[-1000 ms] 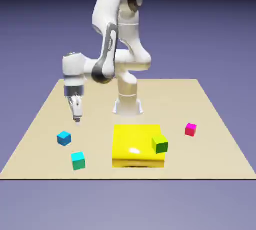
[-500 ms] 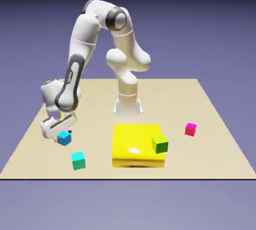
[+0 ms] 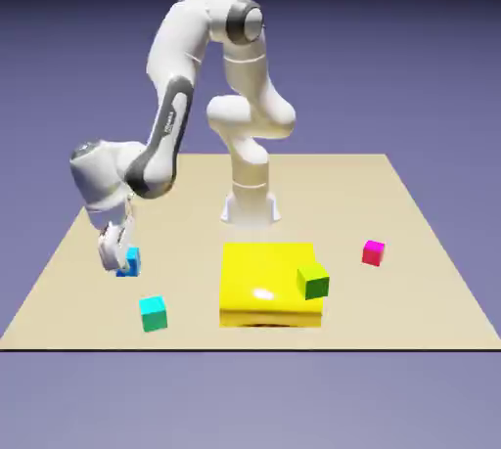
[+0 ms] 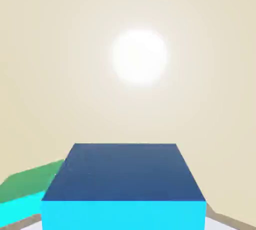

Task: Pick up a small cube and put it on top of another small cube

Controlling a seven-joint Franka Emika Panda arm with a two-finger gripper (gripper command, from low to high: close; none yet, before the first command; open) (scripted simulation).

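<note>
The blue small cube (image 3: 133, 261) sits at the exterior view's left, held just above the tan table (image 3: 411, 291). My gripper (image 3: 121, 260) is shut on it, the hand tilted over it. In the hand view the blue cube (image 4: 124, 184) fills the bottom middle and the fingers show at both sides of it. A teal small cube (image 3: 153, 313) rests on the table in front of it, and the hand view catches this teal cube (image 4: 22, 194) at its lower left.
A large flat yellow block (image 3: 266, 281) lies in the middle of the table, with a green cube (image 3: 313, 282) at its right front corner. A magenta cube (image 3: 373, 252) stands further right. The robot's base (image 3: 250, 204) rises behind the yellow block.
The arm swung down from above the table to the blue cube. The hand has since closed on it, and the cube has shifted slightly up and to the right.
</note>
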